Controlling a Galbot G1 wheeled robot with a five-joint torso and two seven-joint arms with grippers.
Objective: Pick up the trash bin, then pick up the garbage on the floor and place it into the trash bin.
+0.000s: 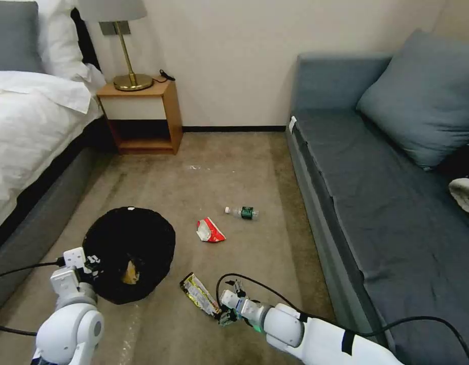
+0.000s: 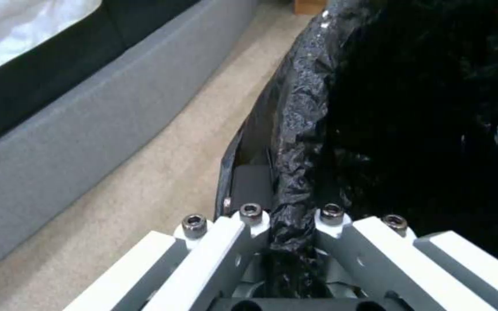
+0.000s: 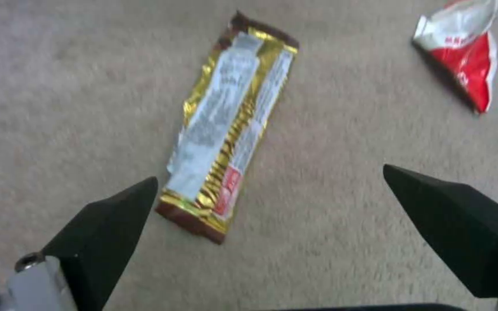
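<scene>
The trash bin (image 1: pixel 128 243), lined with a crinkled black bag, is tilted at the lower left with a crumpled brown paper bag (image 1: pixel 130 275) inside. My left gripper (image 1: pixel 88 264) is shut on its near rim; the left wrist view shows the fingers (image 2: pixel 243 229) clamped on the bag-covered rim (image 2: pixel 301 129). A yellow-black snack wrapper (image 1: pixel 199 294) (image 3: pixel 231 129) lies flat on the carpet. My right gripper (image 1: pixel 226 313) (image 3: pixel 270 172) hangs open just above the wrapper's near end. Farther off lie a red-white packet (image 1: pixel 210 230) (image 3: pixel 468 65) and a clear bottle (image 1: pixel 243 212).
A bed (image 1: pixel 31 126) with a grey base runs along the left, close to the bin. A wooden nightstand (image 1: pixel 143 114) with a brass lamp stands at the back. A blue-grey sofa (image 1: pixel 386 203) fills the right side. Open carpet lies between them.
</scene>
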